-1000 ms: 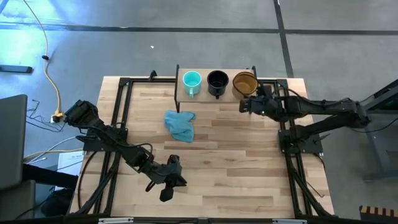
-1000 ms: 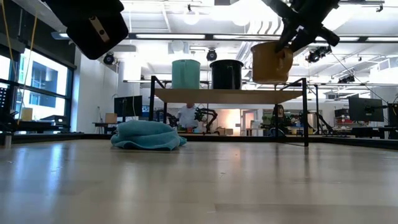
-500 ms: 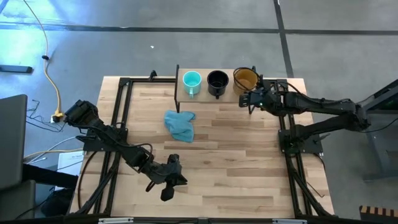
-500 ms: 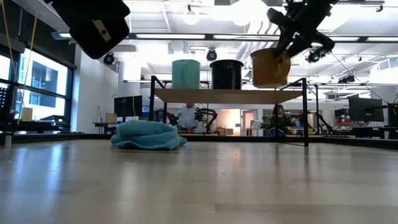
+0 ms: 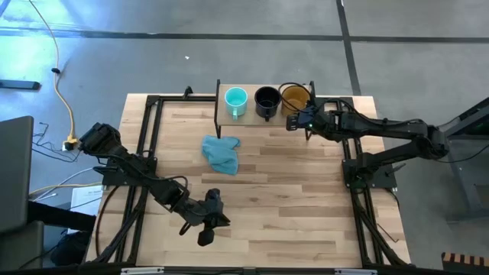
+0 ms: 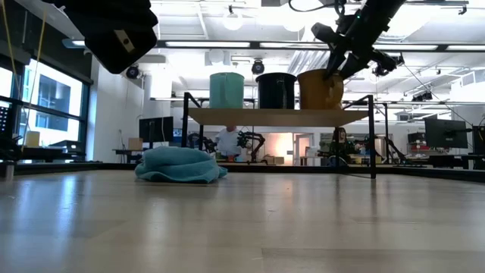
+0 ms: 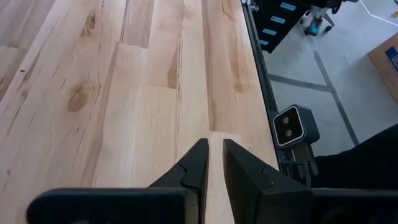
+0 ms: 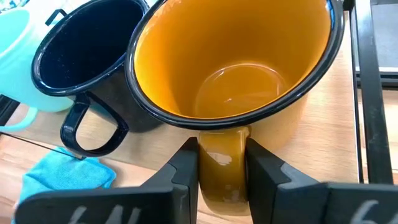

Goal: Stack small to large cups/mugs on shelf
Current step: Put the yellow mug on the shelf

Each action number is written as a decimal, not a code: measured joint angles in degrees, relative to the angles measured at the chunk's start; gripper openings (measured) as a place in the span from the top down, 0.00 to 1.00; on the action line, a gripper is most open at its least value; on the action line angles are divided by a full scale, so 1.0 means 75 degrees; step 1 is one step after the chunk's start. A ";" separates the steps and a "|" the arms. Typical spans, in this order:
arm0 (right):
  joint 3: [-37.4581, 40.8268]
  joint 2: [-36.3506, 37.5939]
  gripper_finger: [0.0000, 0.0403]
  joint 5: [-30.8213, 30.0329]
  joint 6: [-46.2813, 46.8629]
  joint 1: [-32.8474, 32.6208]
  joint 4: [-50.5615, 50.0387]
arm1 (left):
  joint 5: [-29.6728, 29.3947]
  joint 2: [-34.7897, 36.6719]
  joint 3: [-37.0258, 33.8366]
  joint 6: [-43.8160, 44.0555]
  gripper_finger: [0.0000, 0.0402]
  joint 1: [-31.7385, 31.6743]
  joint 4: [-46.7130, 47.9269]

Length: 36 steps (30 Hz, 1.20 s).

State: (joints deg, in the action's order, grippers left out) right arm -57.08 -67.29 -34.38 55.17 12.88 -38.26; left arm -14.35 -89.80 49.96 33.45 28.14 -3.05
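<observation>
The right gripper (image 8: 222, 163) has its two fingers squeezed on the handle of the amber-brown mug (image 8: 239, 74). One finger sits on each side of that handle, and the mug's open mouth points up. In the view from above, this gripper (image 5: 304, 122) is at the right end of the shelf (image 5: 226, 118), reaching in from the right side of the table (image 5: 290, 191).

The left gripper (image 7: 210, 163) is at the near edge of the table, well away from the mugs. Its two dark fingers are almost together, with a thin gap between them, and nothing is in them. It points along the bare wood.

A little past the middle of the table lies a blue-teal cloth (image 5: 221, 153), all crumpled up. It is just in front of the shelf.

At the back stands the shelf on its thin black legs. Three mugs are in a row on it. The turquoise mug (image 5: 236, 101) is on the left. The black mug (image 5: 267, 100) is in the middle. The amber-brown mug is on the right, just beside the black one. From table height, its bottom looks level with the board (image 6: 273, 115), but I cannot tell if it is resting on it.

Far behind, a person (image 6: 227, 142) is in the room.
</observation>
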 joint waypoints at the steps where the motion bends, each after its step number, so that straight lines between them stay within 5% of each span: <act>1: 0.0000 0.0000 0.84 -0.0013 0.0007 -0.0003 -0.0001 | 0.0002 0.0000 0.0000 0.0009 0.91 0.0000 0.0015; 26: 0.0003 0.0032 0.83 -0.0151 0.0261 0.0000 -0.0161 | 0.0015 0.0003 0.0000 0.0038 0.91 0.0000 0.0021; 36: 0.0011 0.0035 0.73 -0.0128 0.0442 0.0003 -0.0178 | 0.0023 0.0000 0.0002 0.0041 0.91 0.0000 0.0018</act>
State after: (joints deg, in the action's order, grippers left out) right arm -56.99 -67.02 -35.34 58.48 12.91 -39.59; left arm -14.17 -89.80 49.97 33.76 28.14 -2.92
